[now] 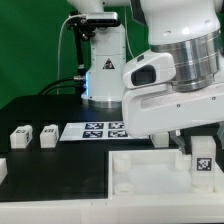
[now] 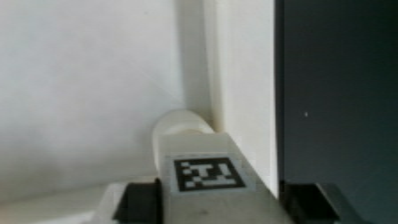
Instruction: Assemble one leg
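My gripper is shut on a leg, a small white post with a black-and-white tag. It holds the leg upright over the corner of the white tray at the exterior view's right. I cannot tell whether the leg touches the tray. In the wrist view the leg sits between the two dark fingers of the gripper. The tray's white surface lies beyond it. Two more legs lie on the black table at the exterior view's left.
The marker board lies on the table behind the tray. Another white part shows at the exterior view's left edge. The robot's base stands at the back. Dark table borders the tray's edge in the wrist view.
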### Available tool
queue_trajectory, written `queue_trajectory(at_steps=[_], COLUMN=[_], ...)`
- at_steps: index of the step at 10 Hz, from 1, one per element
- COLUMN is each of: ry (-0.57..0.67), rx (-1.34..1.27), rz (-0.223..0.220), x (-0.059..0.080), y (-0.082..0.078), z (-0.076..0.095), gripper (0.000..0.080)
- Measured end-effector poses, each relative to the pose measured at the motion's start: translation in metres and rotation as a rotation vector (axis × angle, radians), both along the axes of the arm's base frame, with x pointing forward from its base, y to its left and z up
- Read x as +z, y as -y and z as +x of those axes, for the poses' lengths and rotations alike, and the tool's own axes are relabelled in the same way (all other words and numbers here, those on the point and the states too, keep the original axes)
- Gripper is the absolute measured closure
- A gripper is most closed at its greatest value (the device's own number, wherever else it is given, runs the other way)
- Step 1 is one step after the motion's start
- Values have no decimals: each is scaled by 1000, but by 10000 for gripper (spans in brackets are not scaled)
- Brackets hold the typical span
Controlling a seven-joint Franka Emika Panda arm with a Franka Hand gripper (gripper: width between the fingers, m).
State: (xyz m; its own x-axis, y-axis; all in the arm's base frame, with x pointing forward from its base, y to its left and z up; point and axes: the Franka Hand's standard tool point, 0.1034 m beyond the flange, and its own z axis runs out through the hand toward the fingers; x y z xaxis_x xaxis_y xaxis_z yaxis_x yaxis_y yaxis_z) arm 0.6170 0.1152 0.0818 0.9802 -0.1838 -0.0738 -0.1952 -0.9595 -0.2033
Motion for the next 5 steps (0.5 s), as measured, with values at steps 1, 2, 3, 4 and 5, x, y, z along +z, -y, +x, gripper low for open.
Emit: queue_trajectory(at_steps=[1,2,3,4,5], ry=[-9,-7,-7,-35,-69], rx=[-68,-203,-305,-486,-638], rz=[-3,-8,-7,4,26], x=[-1,-3,-4,-4,-4], y=[2,5,4,3,3], z=[0,-1,-3,-2,-1], gripper=[485,497,497,505,505])
